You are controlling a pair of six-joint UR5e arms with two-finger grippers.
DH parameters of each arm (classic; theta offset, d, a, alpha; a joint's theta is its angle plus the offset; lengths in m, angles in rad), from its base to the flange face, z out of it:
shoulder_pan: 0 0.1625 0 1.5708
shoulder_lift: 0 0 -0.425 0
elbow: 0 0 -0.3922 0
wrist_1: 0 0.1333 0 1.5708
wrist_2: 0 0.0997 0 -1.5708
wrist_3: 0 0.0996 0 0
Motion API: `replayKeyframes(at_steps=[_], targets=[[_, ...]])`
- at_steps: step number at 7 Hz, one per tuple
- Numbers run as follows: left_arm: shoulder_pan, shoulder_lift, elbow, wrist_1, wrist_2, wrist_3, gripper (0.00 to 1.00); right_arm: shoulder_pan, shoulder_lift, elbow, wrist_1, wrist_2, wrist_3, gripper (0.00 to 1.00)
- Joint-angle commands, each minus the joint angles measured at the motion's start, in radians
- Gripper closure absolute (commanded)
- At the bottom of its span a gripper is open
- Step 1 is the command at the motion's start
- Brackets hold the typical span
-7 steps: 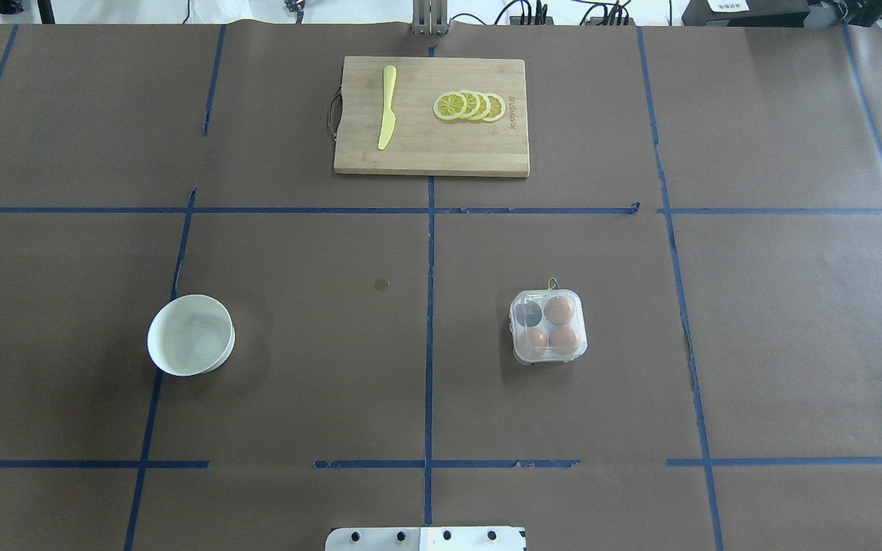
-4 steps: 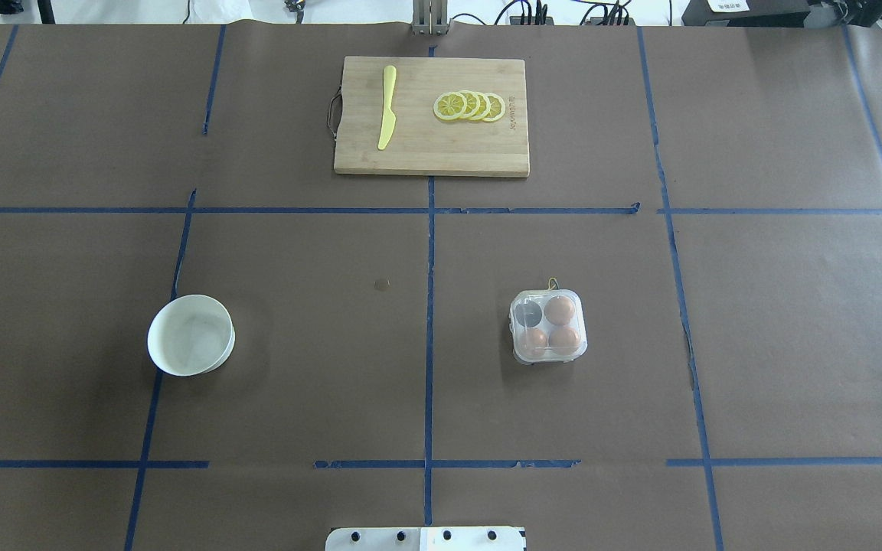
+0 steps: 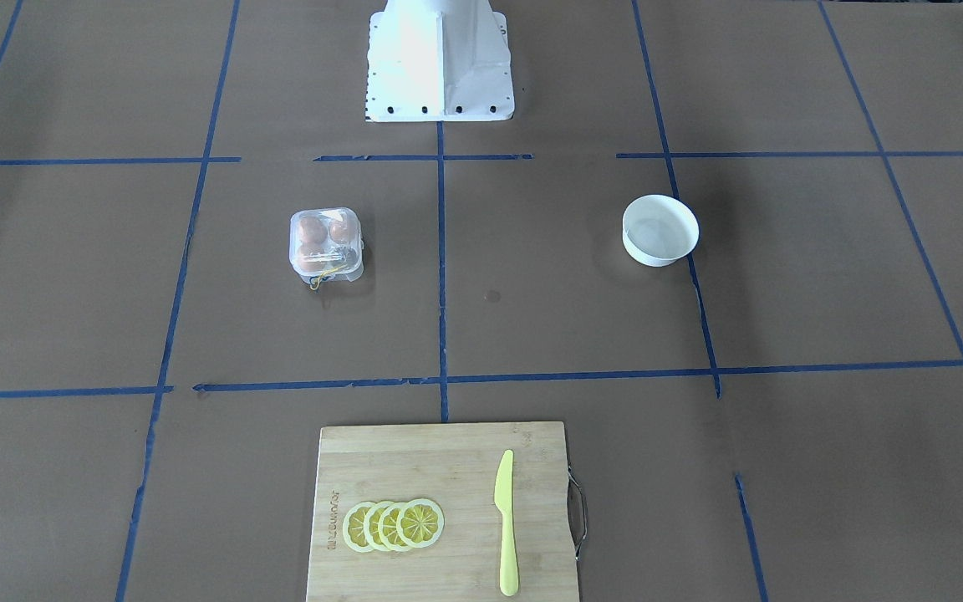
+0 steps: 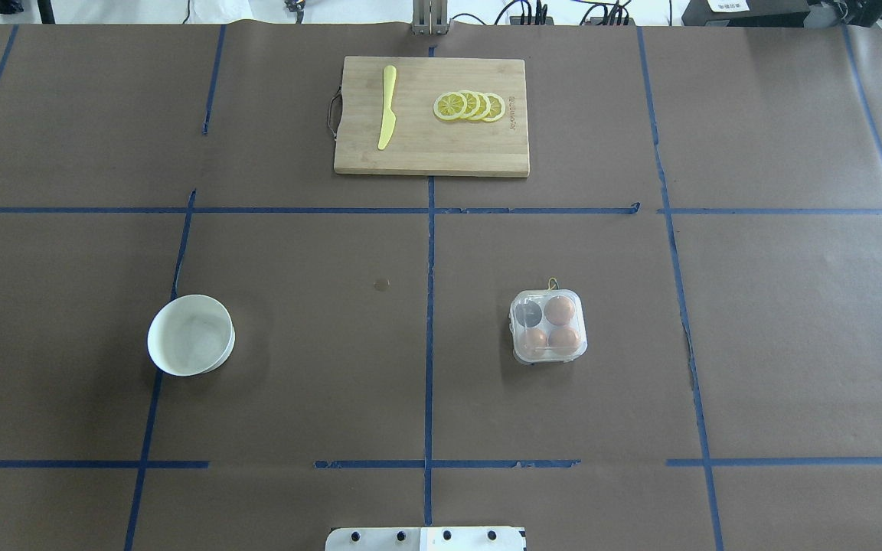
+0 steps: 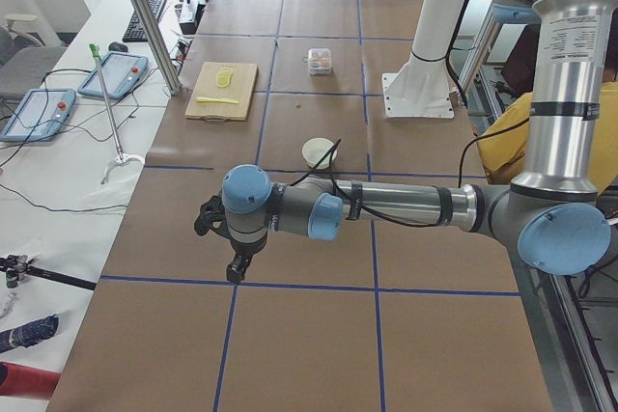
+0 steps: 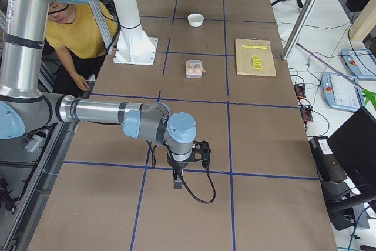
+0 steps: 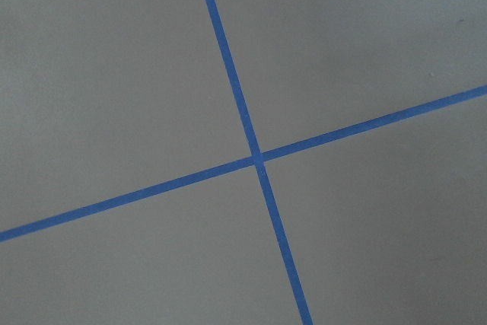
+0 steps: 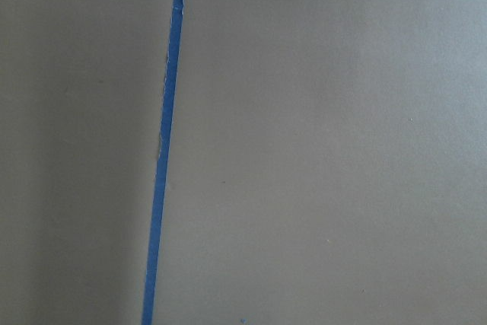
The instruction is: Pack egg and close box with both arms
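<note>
We count one box [image 4: 549, 326] on the table [image 4: 755, 344], just right of the centre line, with three eggs [image 4: 560, 309] in its four cups; the far-left cup is dark and empty. One white bowl [image 4: 191, 335] stands well apart to the left. At the far side lies one cutting board [image 4: 426, 157] bearing one yellow knife [image 4: 387, 107] and four lemon slices [image 4: 469, 105]. The left arm [image 5: 406, 205] and the right arm [image 6: 100, 111] reach out over the table's two ends, well apart from the box. We cannot tell whether the left pincer [image 5: 236, 267] or the right pincer [image 6: 178, 178] is spread or pressed together.
</note>
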Motion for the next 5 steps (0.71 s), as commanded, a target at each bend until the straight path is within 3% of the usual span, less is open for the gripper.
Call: replayKeyframes(at_steps=[1,5], targets=[[0.000,0.001,0.003,-0.017,0.000,-0.001,0.00,-0.001,0.002,-0.014,0.008,0.015,0.000,0.00],[0.000,0.003,0.005,-0.014,0.000,-0.006,0.00,-0.001,0.005,-0.020,0.008,0.017,0.003,0.00]])
